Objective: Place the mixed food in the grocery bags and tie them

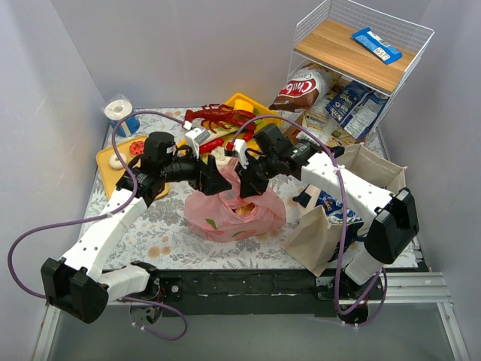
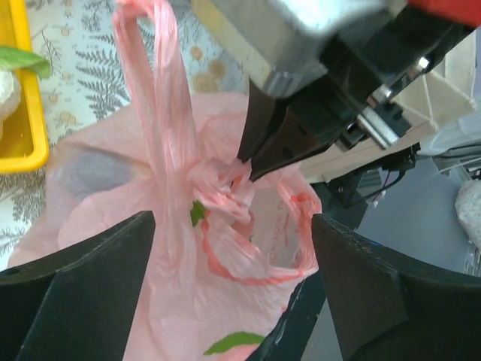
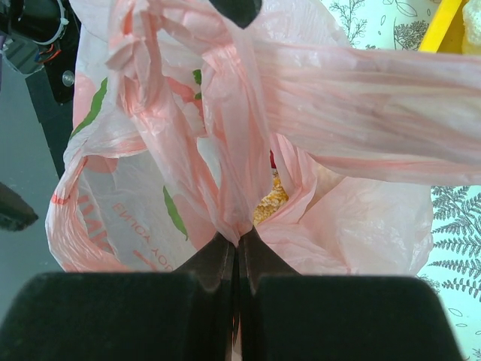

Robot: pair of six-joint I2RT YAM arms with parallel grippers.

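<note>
The thin pink bag (image 1: 233, 216) sits mid-table with yellow food showing in its opening and green leaves printed on it. My right gripper (image 1: 246, 186) is shut on a gathered strip of the bag's top, and the pinch is plain in the right wrist view (image 3: 237, 239). My left gripper (image 1: 222, 180) is open, with its fingers (image 2: 83, 286) spread either side of the bag's handles (image 2: 161, 113) and touching nothing. The twisted handles bunch between the two grippers (image 2: 218, 188). The beige tote (image 1: 319, 233) stands at the right with blue snack packets (image 1: 331, 203) inside.
Yellow trays (image 1: 113, 162) with toy foods lie at the back left, next to a red toy lobster (image 1: 222, 116). A paper roll (image 1: 120, 113) stands at the far left. A wire shelf (image 1: 361, 53) at the back right holds snack packets (image 1: 301, 90).
</note>
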